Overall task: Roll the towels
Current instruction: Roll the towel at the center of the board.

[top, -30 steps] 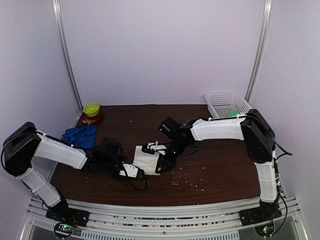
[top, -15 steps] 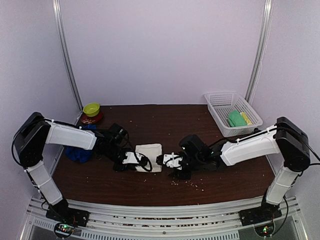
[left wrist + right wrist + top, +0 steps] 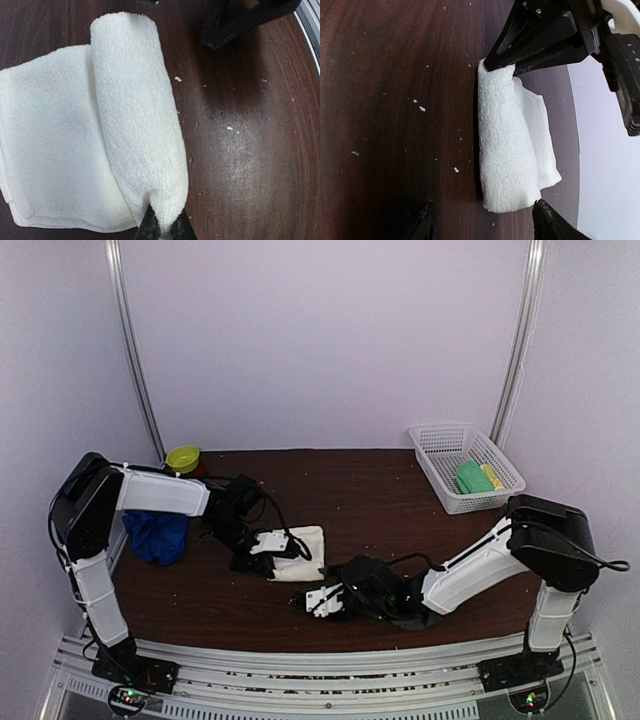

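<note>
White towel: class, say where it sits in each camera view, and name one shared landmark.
Top external: white towel, left of centre.
Left wrist: white towel fills the left half, partly rolled.
Right wrist: white towel right of centre.
Shared landmark: left pincer clamping the roll's end.

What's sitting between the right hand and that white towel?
Nothing, only a short stretch of bare brown table separates the right hand from the white towel. The top view shows it.
</note>
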